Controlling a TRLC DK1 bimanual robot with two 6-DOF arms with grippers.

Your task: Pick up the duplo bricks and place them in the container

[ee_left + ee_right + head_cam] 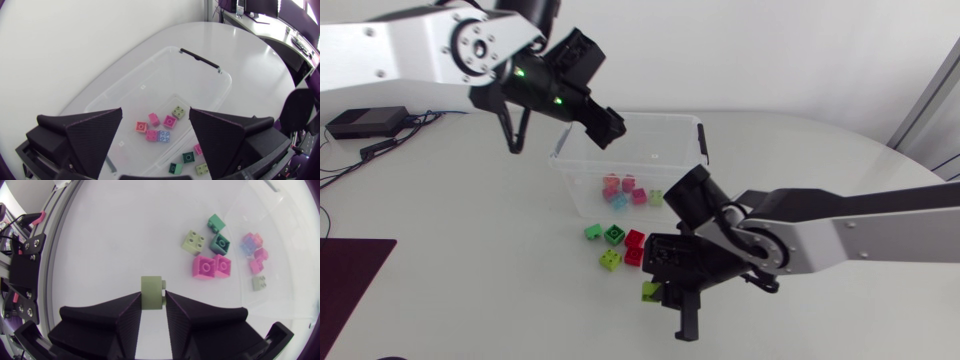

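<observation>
A clear plastic container point(660, 117) stands mid-table with several pink, blue and pale green duplo bricks point(618, 200) on its floor. My left gripper point(605, 125) hangs open over its near-left part; the left wrist view looks down between the wide-spread fingers point(90, 135) onto those bricks point(163, 135), with nothing held. In front of the container my right gripper point(660, 290) is down at the table, shut on a lime green brick point(151, 292). Loose ahead of it lie two red bricks point(635, 238), dark green bricks point(614, 235) and a light green one point(609, 260).
In the right wrist view the loose bricks point(211, 266) lie ahead of the fingers, between them and the container wall point(280, 280). A black box with cables point(365, 122) sits at the far left, and a dark mat point(350, 280) at the near left edge.
</observation>
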